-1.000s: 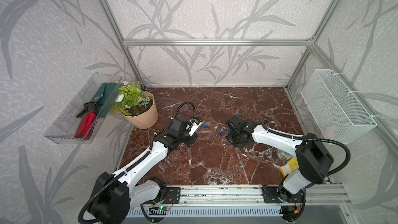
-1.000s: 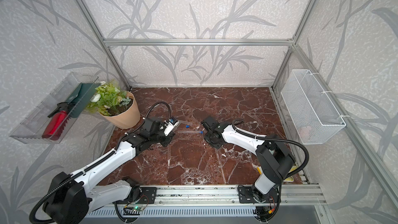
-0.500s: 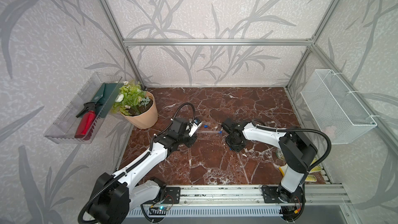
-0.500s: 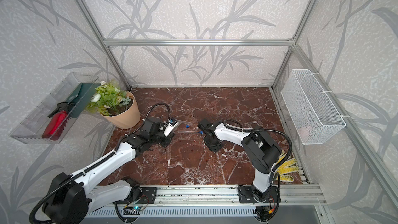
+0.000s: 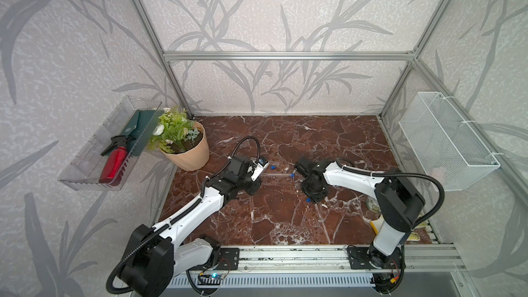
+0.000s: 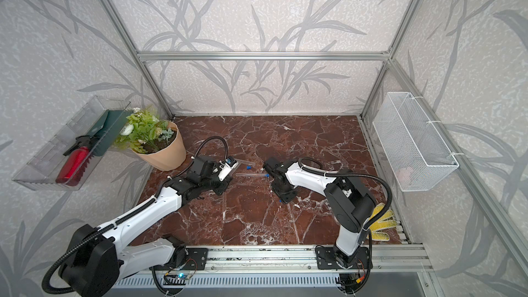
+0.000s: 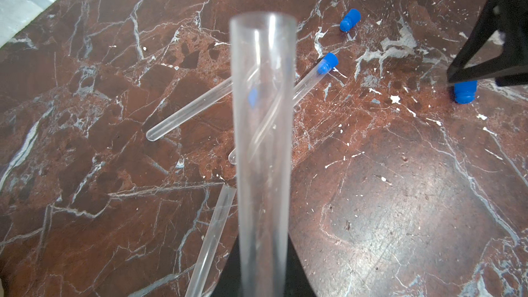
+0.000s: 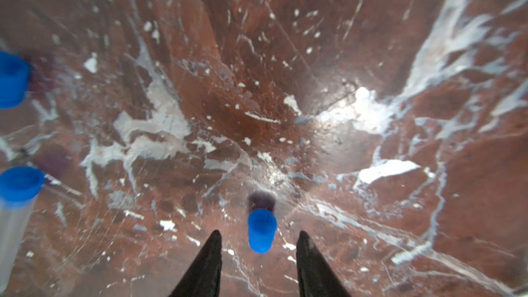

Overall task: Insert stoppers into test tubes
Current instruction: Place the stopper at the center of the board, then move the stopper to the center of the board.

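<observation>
My left gripper (image 5: 258, 171) is shut on a clear test tube (image 7: 263, 138), whose open mouth (image 7: 263, 19) holds no stopper. On the marble behind it lie a tube with a blue stopper (image 7: 328, 62) in its mouth and a second tube (image 7: 183, 115) beside it. A third tube (image 7: 211, 241) lies nearer. One loose stopper (image 7: 349, 20) rests farther off. My right gripper (image 8: 260, 233) points down at the floor, open, with a loose blue stopper (image 8: 261, 218) lying just ahead of its fingertips (image 8: 217, 241), untouched. The same stopper (image 5: 308, 200) shows in a top view.
A potted plant (image 5: 185, 150) stands at the back left of the marble floor. A clear wall tray (image 5: 85, 178) holds a red bottle. A white wire basket (image 5: 445, 141) hangs on the right wall. A yellow glove (image 6: 380, 221) lies by the right arm's base.
My right gripper has gone from shut to open, moved toward the front and tipped down at the floor. The left arm and its tube have not moved.
</observation>
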